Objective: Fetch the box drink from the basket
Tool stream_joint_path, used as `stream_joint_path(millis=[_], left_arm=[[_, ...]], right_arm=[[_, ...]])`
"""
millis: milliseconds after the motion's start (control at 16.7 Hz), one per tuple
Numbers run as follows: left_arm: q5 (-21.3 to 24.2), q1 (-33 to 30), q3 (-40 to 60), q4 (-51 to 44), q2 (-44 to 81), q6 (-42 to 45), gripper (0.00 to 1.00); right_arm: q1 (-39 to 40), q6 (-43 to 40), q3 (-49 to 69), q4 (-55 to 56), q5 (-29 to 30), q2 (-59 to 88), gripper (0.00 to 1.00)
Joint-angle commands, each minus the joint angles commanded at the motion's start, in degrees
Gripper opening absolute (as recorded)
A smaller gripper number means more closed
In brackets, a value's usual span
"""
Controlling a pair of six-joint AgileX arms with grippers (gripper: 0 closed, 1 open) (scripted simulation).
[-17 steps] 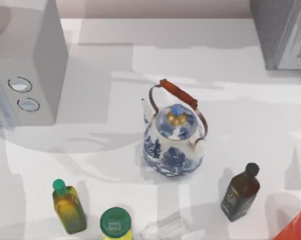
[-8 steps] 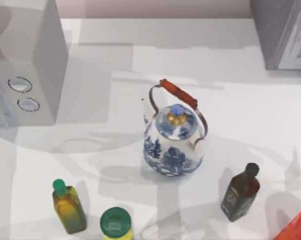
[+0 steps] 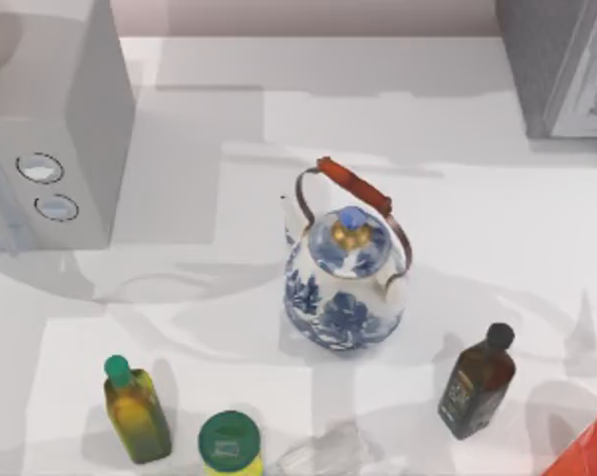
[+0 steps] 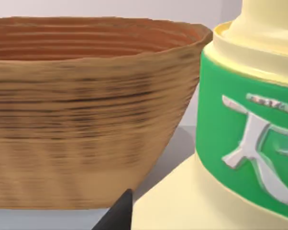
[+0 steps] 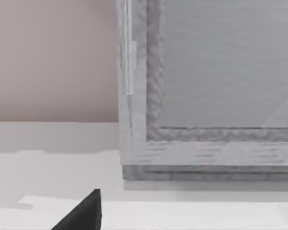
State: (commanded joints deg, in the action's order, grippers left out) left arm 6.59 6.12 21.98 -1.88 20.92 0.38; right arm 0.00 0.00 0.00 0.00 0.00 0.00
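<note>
A round bottle (image 4: 230,143) stands very close in the left wrist view: pale yellow, with a green band carrying a white raised mark. It is outside the woven brown basket (image 4: 86,110), right beside its wall. One dark fingertip (image 4: 117,215) of my left gripper shows against the bottle's lower edge; the other finger is hidden. In the right wrist view a dark fingertip (image 5: 84,213) of my right gripper hangs over the white table, facing a grey appliance (image 5: 206,86).
In the top view a blue-and-white teapot (image 3: 346,273) stands mid-table. Along the near edge are an olive bottle with a green cap (image 3: 135,409), a green-lidded jar (image 3: 229,443), a dark bottle (image 3: 477,382) and a red object (image 3: 591,451). Grey appliances (image 3: 51,129) occupy both far corners.
Arm shadows have shifted across the table in the top view. The teapot, bottles and jar have not moved.
</note>
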Motion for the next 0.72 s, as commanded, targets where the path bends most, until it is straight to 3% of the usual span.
stream_joint_path(millis=[360, 720], left_arm=[[-5.57, -5.16, -19.80, 1.57, -18.93, -0.31, 0.00], [-6.59, -6.12, -21.98, 1.88, -20.92, -0.38, 0.00]], right_arm=[[0.00, 0.00, 0.00, 0.00, 0.00, 0.00, 1.00], [0.00, 0.00, 0.00, 0.00, 0.00, 0.00, 1.00]])
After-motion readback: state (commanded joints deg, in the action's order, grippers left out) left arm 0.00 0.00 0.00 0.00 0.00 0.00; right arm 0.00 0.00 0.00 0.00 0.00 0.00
